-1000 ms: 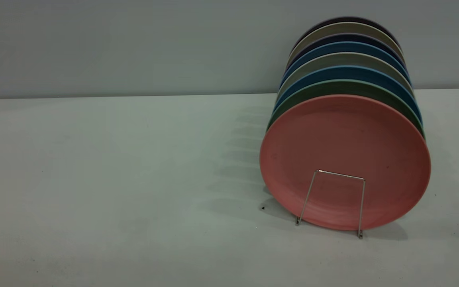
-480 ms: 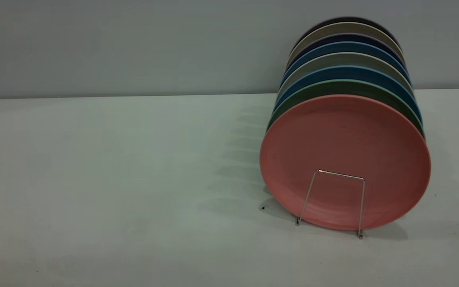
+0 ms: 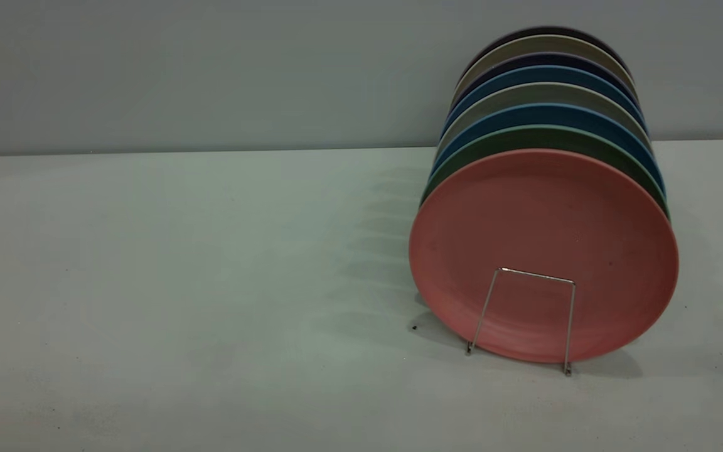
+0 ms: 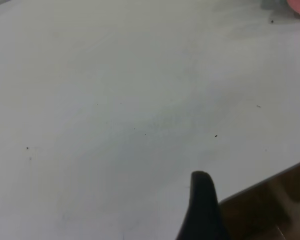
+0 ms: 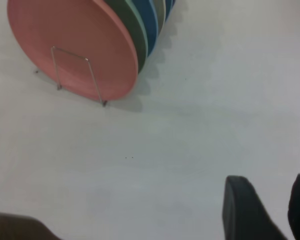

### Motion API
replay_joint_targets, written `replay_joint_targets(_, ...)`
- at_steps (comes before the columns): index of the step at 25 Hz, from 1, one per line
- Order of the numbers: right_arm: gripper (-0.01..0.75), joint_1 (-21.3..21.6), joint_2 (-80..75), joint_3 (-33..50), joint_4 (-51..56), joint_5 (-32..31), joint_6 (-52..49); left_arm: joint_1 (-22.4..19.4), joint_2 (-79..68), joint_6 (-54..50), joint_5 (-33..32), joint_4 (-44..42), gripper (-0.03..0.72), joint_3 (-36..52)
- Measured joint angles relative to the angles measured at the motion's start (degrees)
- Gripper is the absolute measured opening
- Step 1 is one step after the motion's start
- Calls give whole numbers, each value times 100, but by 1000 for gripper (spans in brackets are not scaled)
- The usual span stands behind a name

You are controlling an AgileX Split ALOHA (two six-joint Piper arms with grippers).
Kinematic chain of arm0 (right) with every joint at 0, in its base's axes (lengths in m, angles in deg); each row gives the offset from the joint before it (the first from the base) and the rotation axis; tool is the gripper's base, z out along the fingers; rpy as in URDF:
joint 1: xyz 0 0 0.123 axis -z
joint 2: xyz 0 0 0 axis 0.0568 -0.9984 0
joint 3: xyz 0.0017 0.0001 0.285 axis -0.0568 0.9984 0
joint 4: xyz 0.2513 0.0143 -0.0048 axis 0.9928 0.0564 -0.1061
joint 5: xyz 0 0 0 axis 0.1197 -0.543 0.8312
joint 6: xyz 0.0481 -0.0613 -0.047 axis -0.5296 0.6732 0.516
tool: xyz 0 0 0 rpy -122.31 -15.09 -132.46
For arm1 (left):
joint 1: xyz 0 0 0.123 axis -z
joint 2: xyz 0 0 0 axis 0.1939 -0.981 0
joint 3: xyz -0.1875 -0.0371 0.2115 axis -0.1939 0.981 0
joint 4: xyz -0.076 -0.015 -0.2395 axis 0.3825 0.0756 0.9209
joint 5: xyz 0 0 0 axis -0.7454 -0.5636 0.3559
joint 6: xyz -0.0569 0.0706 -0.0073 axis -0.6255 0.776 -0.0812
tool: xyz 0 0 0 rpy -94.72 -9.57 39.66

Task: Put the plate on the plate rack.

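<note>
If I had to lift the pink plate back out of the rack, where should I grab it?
Grip the plate by its top rim, coming from above. It stands upright in the plate rack, the wire loop crosses its lower face, and a green plate sits close behind.

From the outside camera I get dim, even light with a greenish cast. The plate (image 3: 543, 251) and the row behind it throw soft banded shadows leftward across the tabletop (image 3: 179, 282). My wrist views are brighter, washed pale and soft; the near dark gripper fingers (image 5: 245, 210) blur.
</note>
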State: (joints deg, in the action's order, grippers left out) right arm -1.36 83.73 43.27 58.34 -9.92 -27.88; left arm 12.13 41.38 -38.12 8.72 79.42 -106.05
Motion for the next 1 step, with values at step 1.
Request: replay_joint_targets(1,238,0,0,0,0,0,0,0,0,0,0,0,584,0)
